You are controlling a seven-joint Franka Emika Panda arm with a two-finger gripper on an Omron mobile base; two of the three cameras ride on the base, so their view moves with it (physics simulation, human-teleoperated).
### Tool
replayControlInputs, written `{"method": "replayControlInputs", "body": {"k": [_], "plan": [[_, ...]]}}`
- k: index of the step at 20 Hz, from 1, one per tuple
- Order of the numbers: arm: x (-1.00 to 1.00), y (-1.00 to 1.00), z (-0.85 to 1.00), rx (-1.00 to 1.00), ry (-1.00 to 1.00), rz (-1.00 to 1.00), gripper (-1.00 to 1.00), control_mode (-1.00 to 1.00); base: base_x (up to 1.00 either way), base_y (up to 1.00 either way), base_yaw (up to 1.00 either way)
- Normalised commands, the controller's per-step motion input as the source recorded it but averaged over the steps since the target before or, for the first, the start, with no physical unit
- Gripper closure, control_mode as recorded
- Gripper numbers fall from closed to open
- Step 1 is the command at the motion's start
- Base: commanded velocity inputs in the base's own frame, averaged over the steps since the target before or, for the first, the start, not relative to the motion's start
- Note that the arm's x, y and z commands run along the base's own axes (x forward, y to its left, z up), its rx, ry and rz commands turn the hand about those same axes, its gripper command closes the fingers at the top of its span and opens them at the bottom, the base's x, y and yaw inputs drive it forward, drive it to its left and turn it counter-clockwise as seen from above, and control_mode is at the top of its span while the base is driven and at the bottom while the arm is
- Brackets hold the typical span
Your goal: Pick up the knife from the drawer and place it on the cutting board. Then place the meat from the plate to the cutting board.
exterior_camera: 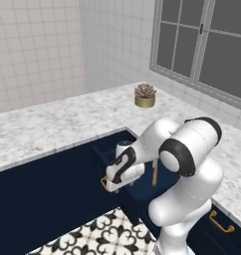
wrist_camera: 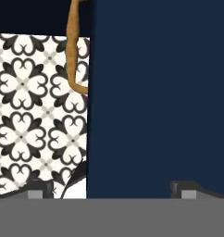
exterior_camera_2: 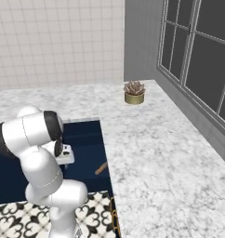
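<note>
Standing far back on marble counter (exterior_camera: 53,124): small succulent planter (exterior_camera: 145,95), by window (exterior_camera_2: 198,56). Patterned floor tiles (wrist_camera: 35,115) below. Navy drawer (wrist_camera: 160,102) pulled open, brass handle (wrist_camera: 74,46) at front edge. Knife (exterior_camera_2: 101,168) lies inside drawer, wooden handle showing, right of arm. Gripper (wrist_camera: 111,189) spread wide over drawer's front, holding nothing.

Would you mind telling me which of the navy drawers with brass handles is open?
The wide drawer under the arm is pulled out, with the knife inside; the narrower drawer at lower right is shut.
</note>
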Motion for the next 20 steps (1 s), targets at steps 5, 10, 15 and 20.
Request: {"method": "replayControlInputs", "body": {"k": [5,10,15,20], "plan": [[-0.25,1.0,0.18,0.0,0.15,0.0,-1.0,-1.0,0.0,0.0,0.0],[-0.38,1.0,0.44,0.0,0.17,0.01,-1.0,-1.0,0.0,0.0,0.0],[-0.3,1.0,0.16,0.0,0.09,0.0,-1.0,-1.0,0.0,0.0,0.0],[-0.21,1.0,0.0,0.0,0.0,0.0,-1.0,-1.0,0.0,0.0,0.0]]}}
